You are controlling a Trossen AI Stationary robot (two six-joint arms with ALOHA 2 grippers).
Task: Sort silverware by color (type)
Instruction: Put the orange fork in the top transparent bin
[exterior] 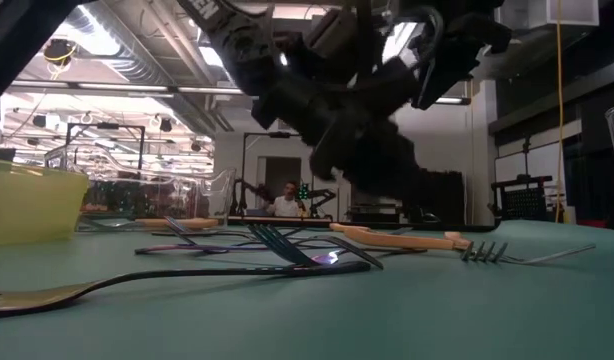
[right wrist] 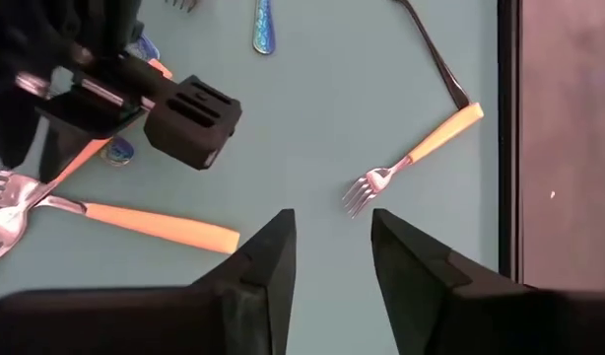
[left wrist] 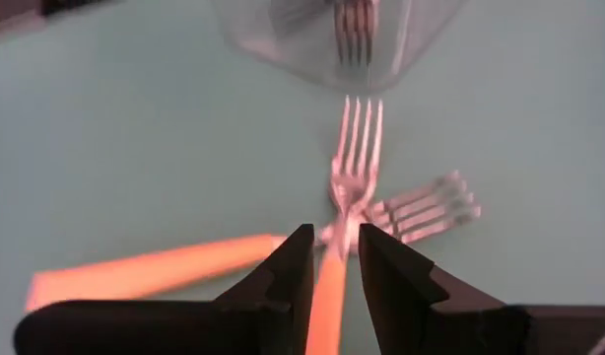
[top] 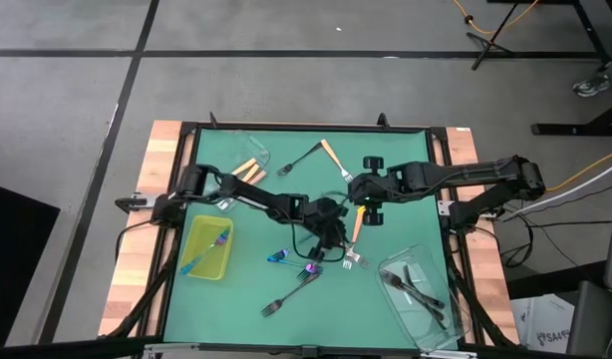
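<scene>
Two orange-handled forks lie crossed at mid-table. My left gripper [left wrist: 335,254] [top: 338,237] is open and low over them. Its fingers stand on either side of one fork [left wrist: 354,173], where the orange handle meets the silver neck; the tines point at the clear tub [top: 421,294]. The other orange fork [left wrist: 155,271] [top: 358,224] lies across it. My right gripper [right wrist: 332,222] [top: 356,194] hovers open above bare mat, near a further orange fork [right wrist: 416,158]. Iridescent forks [top: 278,257] and dark forks [top: 286,296] lie flat on the mat. My left gripper has its fingers [left wrist: 283,271] astride the orange fork's handle [left wrist: 329,286] just behind the neck. They slant down from the table's left and lie along the fork. I cannot tell whether they touch it. The fork lies flat on the mat.
A yellow-green tray [top: 191,261] at the near left holds an iridescent fork. A clear tub [top: 248,155] at the far left holds orange forks. The near-right tub holds dark forks [top: 416,284]. A dark fork [top: 298,160] lies at the far middle. Wooden borders edge the mat.
</scene>
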